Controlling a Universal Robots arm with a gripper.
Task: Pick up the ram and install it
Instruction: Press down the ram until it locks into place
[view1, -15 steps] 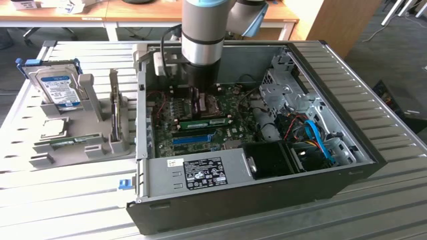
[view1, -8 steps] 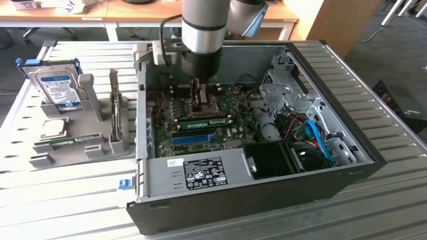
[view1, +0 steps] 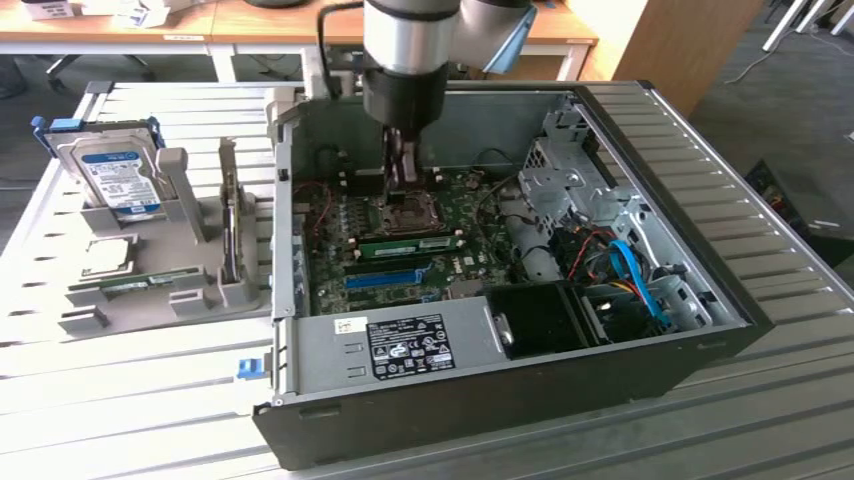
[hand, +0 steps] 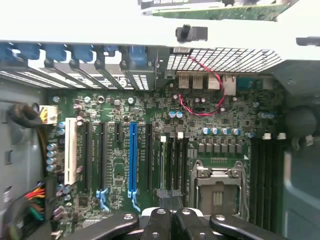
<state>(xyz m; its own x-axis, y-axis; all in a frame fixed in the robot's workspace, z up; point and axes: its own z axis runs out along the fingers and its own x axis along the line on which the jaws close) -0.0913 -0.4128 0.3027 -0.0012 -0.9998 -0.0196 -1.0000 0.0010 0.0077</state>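
- Black steel computer case (view1: 534, 400), lid off, lies open before you.
- Green motherboard (hand: 115, 100) covers its floor.
- The black two-fingered claw (view1: 404, 178) hangs over that board, fingers pressed together; nothing I can make out is held.
- The ram, a thin green stick with a pale label (view1: 407, 243), stands in a slot beside the processor socket; a second green stick (view1: 131, 285) seems to lie in the grey tray (view1: 200, 295).
- Expect it to be light, stiff and brittle: grip its long edges, never chips or contacts.
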